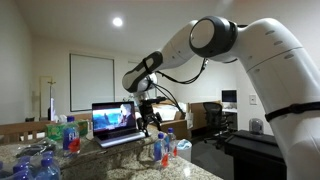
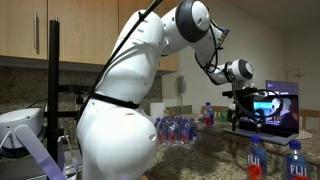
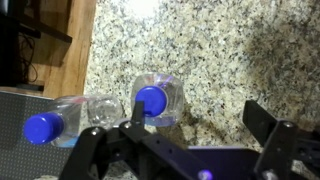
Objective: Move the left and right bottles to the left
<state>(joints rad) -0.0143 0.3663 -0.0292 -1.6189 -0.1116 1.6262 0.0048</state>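
Both exterior views sit back behind the arm (image 1: 255, 45), facing the distant gripper (image 1: 149, 117); both show the laptop (image 1: 113, 120) beside it. The wrist view looks down, close above two bottles (image 3: 150, 100).

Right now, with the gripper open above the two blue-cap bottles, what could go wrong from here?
1. In the wrist view the nearer bottle sits off-centre under the open gripper, close to one jaw. A straight descent may hit its cap and tip it.
2. The second bottle stands close beside it, so a sweep could topple it.
3. The laptop is near the gripper in an exterior view, and a wide swing might clip it.
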